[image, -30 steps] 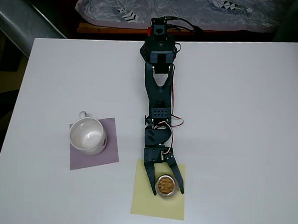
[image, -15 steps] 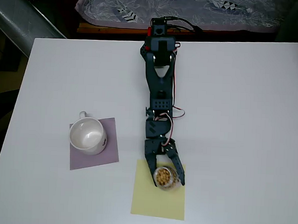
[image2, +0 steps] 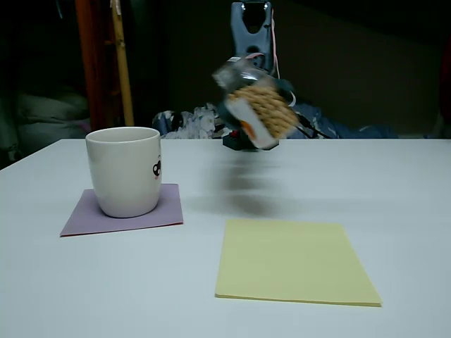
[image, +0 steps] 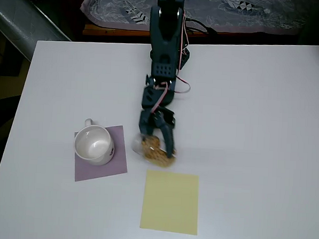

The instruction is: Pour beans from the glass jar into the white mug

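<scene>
Tool [image: 157, 146] clamped on glass jar [image2: 255, 110], held tilted in the air between white mug [image: 93, 144] and yellow sheet [image: 170, 201]; beans [image2: 266, 105] inside. Glass likely slick, fragile; grip mid-body

Overhead view looks straight down; fixed view faces the arm low across the table [image2: 394, 183].

Overhead view is evenly bright, table [image: 255, 130] nearly washed out; fixed view has a dark background, and the glass jar [image2: 255, 103] is motion-blurred in both
</scene>
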Controlling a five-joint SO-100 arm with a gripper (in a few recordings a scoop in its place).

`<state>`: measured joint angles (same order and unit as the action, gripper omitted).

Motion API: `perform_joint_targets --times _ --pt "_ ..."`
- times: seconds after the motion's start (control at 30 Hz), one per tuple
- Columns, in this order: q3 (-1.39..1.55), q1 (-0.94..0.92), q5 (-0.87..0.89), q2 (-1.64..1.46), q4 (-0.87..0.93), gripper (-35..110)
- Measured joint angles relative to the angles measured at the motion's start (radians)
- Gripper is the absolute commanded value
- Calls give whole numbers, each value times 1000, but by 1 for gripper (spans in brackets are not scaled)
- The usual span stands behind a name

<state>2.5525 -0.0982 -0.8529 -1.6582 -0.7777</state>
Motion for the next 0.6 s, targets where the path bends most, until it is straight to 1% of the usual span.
perform_joint_targets --times 0.13,0.3,0.6 --pt "77 -38 153 -132 66 0" --pt "107 -60 299 -160 101 0" --pt "92 -118 414 -83 117 0"
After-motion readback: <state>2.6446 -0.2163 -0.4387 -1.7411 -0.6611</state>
